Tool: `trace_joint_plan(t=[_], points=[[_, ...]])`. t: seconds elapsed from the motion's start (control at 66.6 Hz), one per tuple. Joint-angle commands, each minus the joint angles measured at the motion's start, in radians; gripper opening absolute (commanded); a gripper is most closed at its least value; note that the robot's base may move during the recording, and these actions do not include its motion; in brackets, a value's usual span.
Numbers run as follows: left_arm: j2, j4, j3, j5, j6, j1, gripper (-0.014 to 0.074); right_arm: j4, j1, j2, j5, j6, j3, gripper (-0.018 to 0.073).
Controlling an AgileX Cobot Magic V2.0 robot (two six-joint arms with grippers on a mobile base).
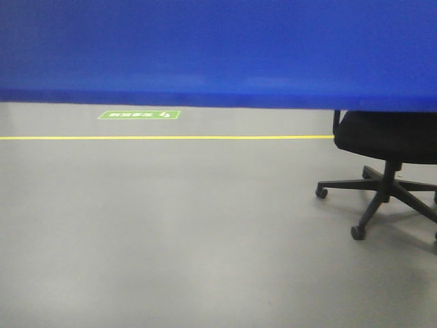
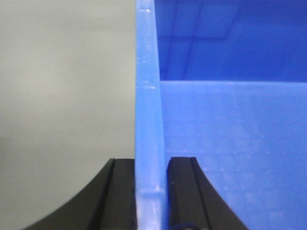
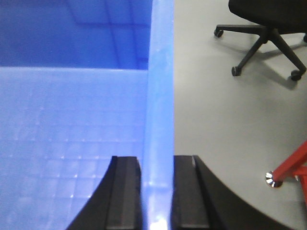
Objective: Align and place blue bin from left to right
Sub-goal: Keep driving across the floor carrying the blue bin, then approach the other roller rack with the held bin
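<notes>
The left gripper (image 2: pixel 151 168) has its black fingers (image 2: pixel 122 191) pinching the blue bin (image 2: pixel 230 143) by its left end wall, one pad outside and one inside. The right gripper (image 3: pixel 157 168) clamps the right end wall the same way, its fingers (image 3: pixel 125 191) set either side of the thick rim.

Outside the left wall lies only bare grey floor (image 2: pixel 62 96). Outside the right wall the floor is open close by. Farther right a black office chair (image 3: pixel 268 19) stands on castors, and a red metal foot (image 3: pixel 288 170) sits nearer.

In the front view the bin's smooth side wall fills the top of the frame from edge to edge, so its long axis runs left to right. Its lower edge (image 1: pixel 205 104) is almost level. Beneath it the floor stretches clear to a yellow line (image 1: pixel 164 137) and a green floor sign (image 1: pixel 139 115), with the chair's base near the bin's right part.
</notes>
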Motion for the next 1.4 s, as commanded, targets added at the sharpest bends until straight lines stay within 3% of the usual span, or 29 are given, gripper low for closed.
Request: trace_joint_plan(t=[0.0,1.381], points=[[-0.018,0.054,-0.011,-0.071,0.005,-0.009,-0.0111,-0.042,0.004,-0.015,-0.070,-0.018,-0.010,-0.0078],[-0.018,0.054,-0.011,-0.071,0.005,-0.009,-0.0111,-0.042,0.004,-0.015,-0.070,-0.018,-0.010,-0.0078]])
